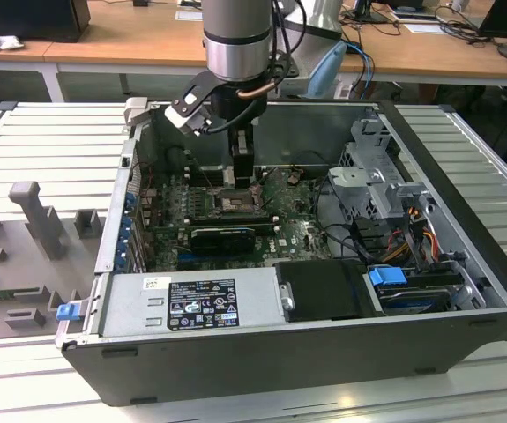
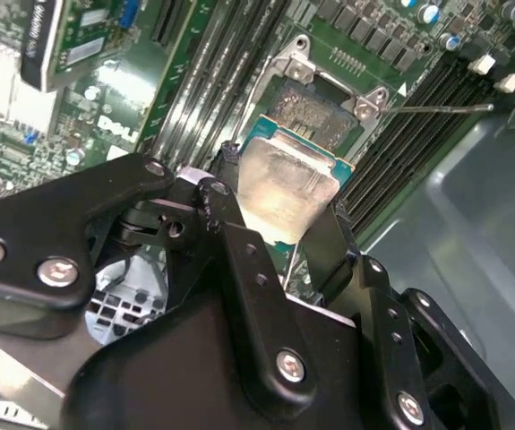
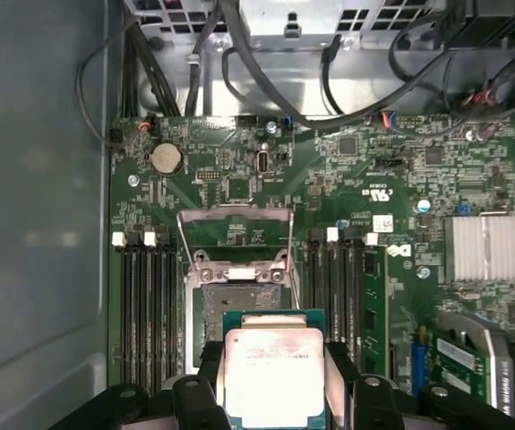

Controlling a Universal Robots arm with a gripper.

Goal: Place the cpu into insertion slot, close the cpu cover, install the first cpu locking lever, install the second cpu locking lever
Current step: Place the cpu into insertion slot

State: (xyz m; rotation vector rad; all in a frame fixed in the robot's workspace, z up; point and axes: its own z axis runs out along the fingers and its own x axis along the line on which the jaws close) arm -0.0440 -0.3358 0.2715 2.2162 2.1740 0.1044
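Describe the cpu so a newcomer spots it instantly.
Start at the open computer case and its green board; between the long black memory slots lies the square socket. The cpu is clamped in the gripper right by that socket. It is a flat, smooth silver square with a green rim, unlike the ribbed silver heatsink.

Slatted grey table (image 1: pixel 41 132), open computer case (image 1: pixel 324 352) lying on it, grey fixtures (image 1: pixel 28 207) at the exterior view's left

insertion slot (image 3: pixel 214 312) partly behind cpu (image 3: pixel 270 376)
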